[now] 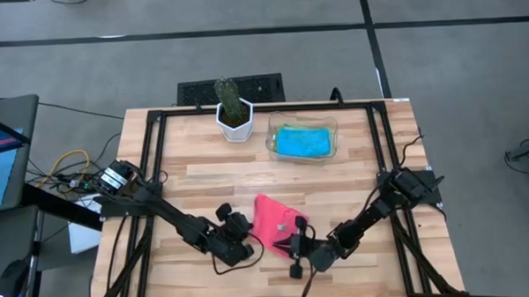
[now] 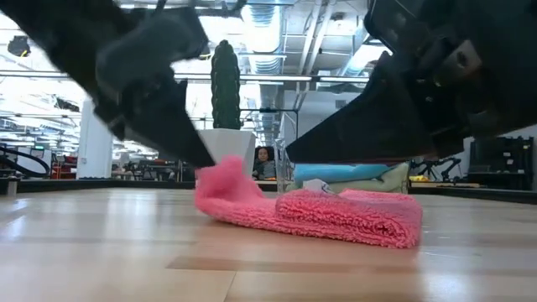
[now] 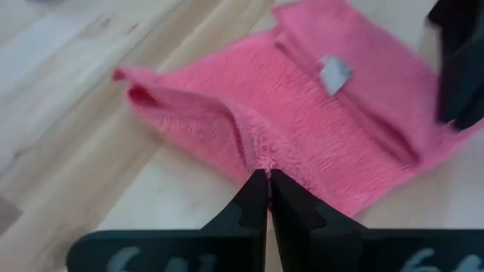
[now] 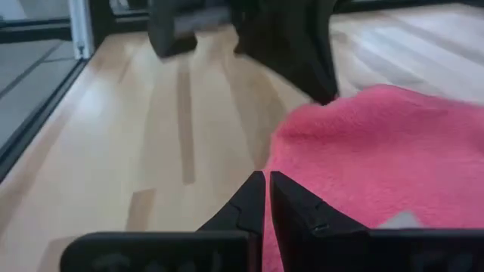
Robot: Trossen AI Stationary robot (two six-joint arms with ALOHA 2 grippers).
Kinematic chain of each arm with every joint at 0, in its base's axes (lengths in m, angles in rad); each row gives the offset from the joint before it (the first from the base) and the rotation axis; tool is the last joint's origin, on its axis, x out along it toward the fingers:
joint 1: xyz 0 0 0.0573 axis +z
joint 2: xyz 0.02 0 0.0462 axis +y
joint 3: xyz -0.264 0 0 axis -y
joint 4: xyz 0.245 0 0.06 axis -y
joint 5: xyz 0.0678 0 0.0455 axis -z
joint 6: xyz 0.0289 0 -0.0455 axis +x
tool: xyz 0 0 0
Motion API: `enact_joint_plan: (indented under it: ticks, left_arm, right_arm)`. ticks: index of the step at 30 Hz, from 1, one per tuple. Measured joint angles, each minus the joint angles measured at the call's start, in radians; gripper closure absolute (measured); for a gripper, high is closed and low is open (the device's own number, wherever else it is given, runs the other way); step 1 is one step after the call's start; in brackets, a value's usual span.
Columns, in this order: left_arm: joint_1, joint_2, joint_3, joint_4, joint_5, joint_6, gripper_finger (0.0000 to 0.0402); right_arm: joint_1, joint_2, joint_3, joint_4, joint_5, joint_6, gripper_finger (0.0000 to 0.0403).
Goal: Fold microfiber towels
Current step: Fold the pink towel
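The hot pink microfiber towel (image 1: 274,220) is fluffy and bumpy, half folded, with a small white tag (image 3: 333,73) whose writing I cannot read; it lies at about 6 o'clock on the wooden table (image 1: 204,177). The left gripper (image 3: 268,177) pinches its edge tight, and the right gripper (image 4: 267,181) is slightly open, not holding the towel. A turquoise blue towel (image 1: 301,142) sits in the clear plastic tray (image 1: 332,127) at 12 o'clock.

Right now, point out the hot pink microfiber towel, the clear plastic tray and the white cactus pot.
hot pink microfiber towel (image 1: 274,220): high view, on its flat middle.
clear plastic tray (image 1: 331,125): high view, on its bare rim corner.
white cactus pot (image 1: 237,127): high view, on its front wall.
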State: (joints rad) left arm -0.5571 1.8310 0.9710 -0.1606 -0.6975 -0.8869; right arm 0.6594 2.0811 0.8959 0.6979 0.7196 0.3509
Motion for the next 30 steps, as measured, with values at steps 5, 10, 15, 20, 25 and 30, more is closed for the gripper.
enact_joint_plan:
  ticks: [5, 10, 15, 20, 25, 30]
  left_arm:
    - [-0.001, 0.000, 0.070, -0.045, -0.010, 0.048, 0.0401]
    - [-0.003, -0.002, 0.093, -0.033, -0.005, 0.075, 0.0401]
    - [-0.005, -0.002, 0.100, 0.004, 0.014, 0.082, 0.0401]
    - [-0.005, -0.002, 0.100, 0.080, 0.060, 0.124, 0.0401]
    - [-0.005, 0.000, 0.100, 0.159, 0.077, 0.144, 0.0401]
    - [-0.003, 0.002, 0.100, 0.234, 0.099, 0.191, 0.0401]
  right_arm:
    - [0.000, 0.000, 0.000, -0.074, -0.012, 0.050, 0.0356]
    - [0.000, 0.001, 0.000, -0.125, -0.015, 0.061, 0.0356]
    - [-0.001, 0.001, 0.000, -0.144, -0.015, 0.060, 0.0356]
    - [0.020, -0.030, 0.000, -0.103, 0.049, -0.012, 0.0361]
    - [0.072, -0.083, 0.001, -0.137, 0.107, -0.011, 0.0383]
    - [0.102, -0.074, 0.001, -0.185, 0.116, 0.124, 0.0388]
